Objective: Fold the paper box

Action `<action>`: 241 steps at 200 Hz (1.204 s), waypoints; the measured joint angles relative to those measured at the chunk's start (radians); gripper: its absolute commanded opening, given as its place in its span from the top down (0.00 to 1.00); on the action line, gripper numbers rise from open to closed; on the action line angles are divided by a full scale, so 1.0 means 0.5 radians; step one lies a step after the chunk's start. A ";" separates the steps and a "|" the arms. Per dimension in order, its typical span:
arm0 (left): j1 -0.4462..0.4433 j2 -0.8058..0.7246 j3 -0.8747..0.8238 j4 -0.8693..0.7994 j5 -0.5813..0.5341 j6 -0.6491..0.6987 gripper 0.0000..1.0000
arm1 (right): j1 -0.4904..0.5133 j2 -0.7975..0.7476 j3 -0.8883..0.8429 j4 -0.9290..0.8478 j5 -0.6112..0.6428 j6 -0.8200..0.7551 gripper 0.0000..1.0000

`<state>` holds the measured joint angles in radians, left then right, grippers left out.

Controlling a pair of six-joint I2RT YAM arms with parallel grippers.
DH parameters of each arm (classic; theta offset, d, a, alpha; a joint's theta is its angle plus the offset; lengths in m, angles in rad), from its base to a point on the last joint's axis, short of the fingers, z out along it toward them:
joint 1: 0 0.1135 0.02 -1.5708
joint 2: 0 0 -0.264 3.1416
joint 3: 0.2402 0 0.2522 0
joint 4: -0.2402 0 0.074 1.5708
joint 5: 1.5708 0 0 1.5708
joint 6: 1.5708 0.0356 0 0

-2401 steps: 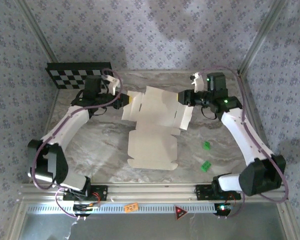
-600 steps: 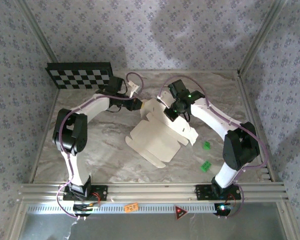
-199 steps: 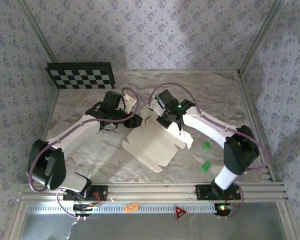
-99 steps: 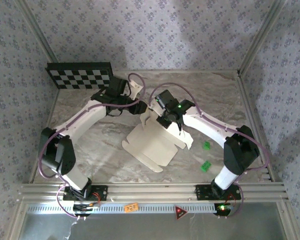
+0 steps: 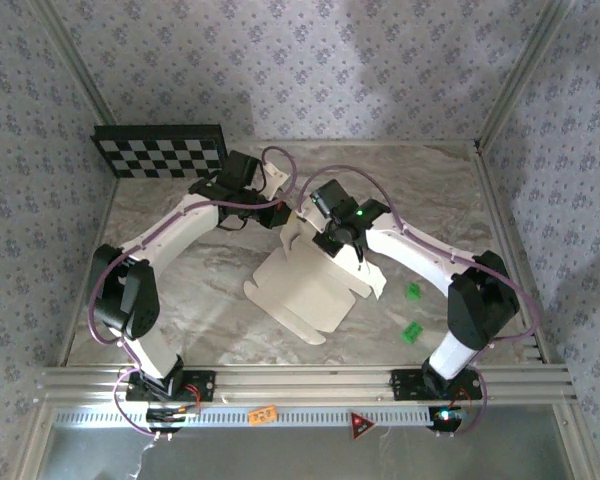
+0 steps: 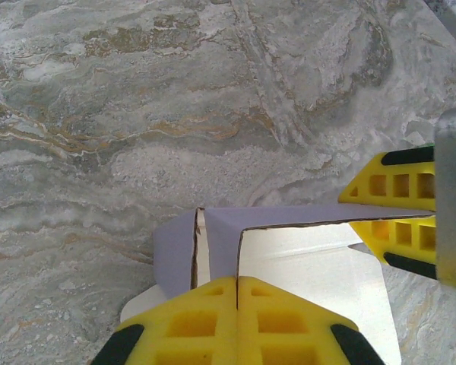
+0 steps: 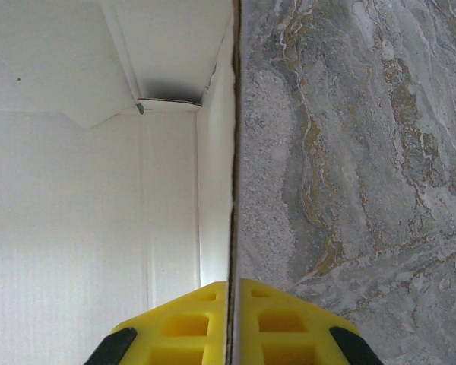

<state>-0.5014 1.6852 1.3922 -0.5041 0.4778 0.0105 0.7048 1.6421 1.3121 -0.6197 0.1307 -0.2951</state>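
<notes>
Your white, thin-cardboard paper box (image 5: 315,285) lies part-folded on the grey marble surface (image 5: 190,290), far flaps raised. Your left pincer (image 6: 237,293) and right pincer (image 7: 234,296) are each clamped tight on an upright flap edge.

Floral-patterned walls (image 5: 310,60) enclose a grey marbled table (image 5: 440,180).

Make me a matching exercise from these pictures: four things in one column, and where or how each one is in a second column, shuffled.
Column one:
1. checkerboard panel
2. green blocks
3. paper box
4. right pincer

Column two:
A. closed on a thin upright cardboard edge
B. in the middle, partly folded
C. at the far left corner
D. on the table, right of the box

Pairs: 1-C, 2-D, 3-B, 4-A
</notes>
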 measured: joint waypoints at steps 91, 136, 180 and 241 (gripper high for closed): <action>-0.015 -0.001 -0.169 0.081 0.004 -0.008 0.97 | -0.003 -0.044 -0.013 -0.075 -0.090 0.024 0.63; -0.022 -0.014 -0.204 0.149 0.001 -0.031 0.97 | -0.004 -0.171 -0.013 -0.121 -0.217 0.055 0.43; -0.023 -0.021 -0.227 0.189 0.007 -0.047 0.97 | -0.034 -0.328 -0.012 -0.099 -0.425 0.153 0.48; -0.023 -0.031 -0.248 0.223 0.008 -0.062 0.95 | -0.233 -0.329 -0.047 0.075 -0.643 0.391 0.87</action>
<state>-0.5129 1.6699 1.2682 -0.3927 0.4820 -0.0204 0.5880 1.4776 1.2888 -0.5823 -0.1909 -0.0998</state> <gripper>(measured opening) 0.057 0.166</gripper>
